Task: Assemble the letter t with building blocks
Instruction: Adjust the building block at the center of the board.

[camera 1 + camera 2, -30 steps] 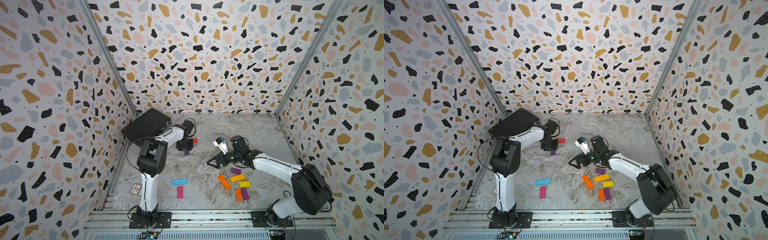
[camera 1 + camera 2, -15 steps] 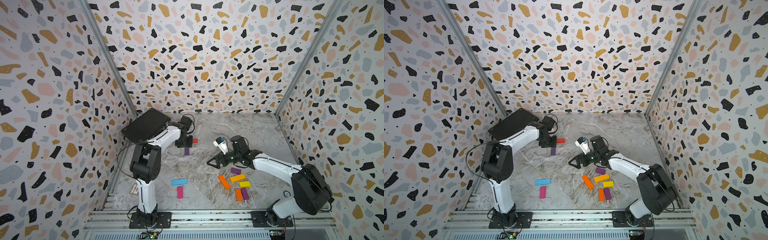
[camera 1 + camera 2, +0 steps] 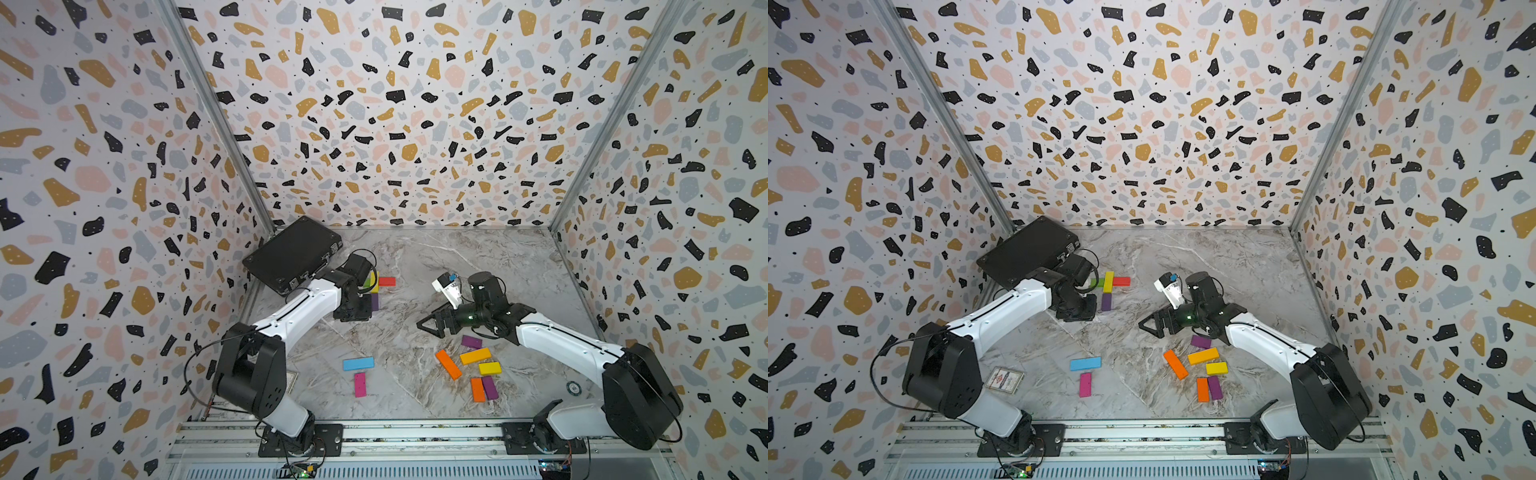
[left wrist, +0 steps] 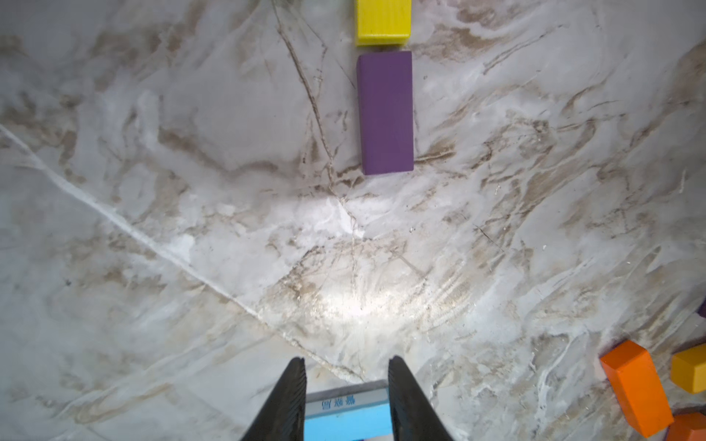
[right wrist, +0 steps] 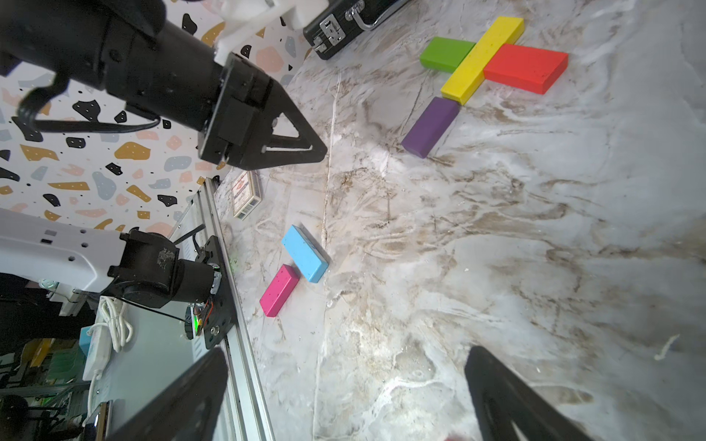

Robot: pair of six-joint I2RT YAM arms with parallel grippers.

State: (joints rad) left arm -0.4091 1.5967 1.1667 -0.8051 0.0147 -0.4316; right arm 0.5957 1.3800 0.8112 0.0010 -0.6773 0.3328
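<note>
Behind left arm (image 3: 1009,307), green block (image 3: 1097,283) partly hidden, left hand (image 4: 347,359) narrow, right hand (image 5: 347,351) wide

Terrazzo-patterned walls (image 3: 374,104) enclose a grey-veined marble floor (image 3: 478,257) on three sides.

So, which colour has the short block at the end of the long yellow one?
Purple. The block shows best in the right wrist view.
</note>
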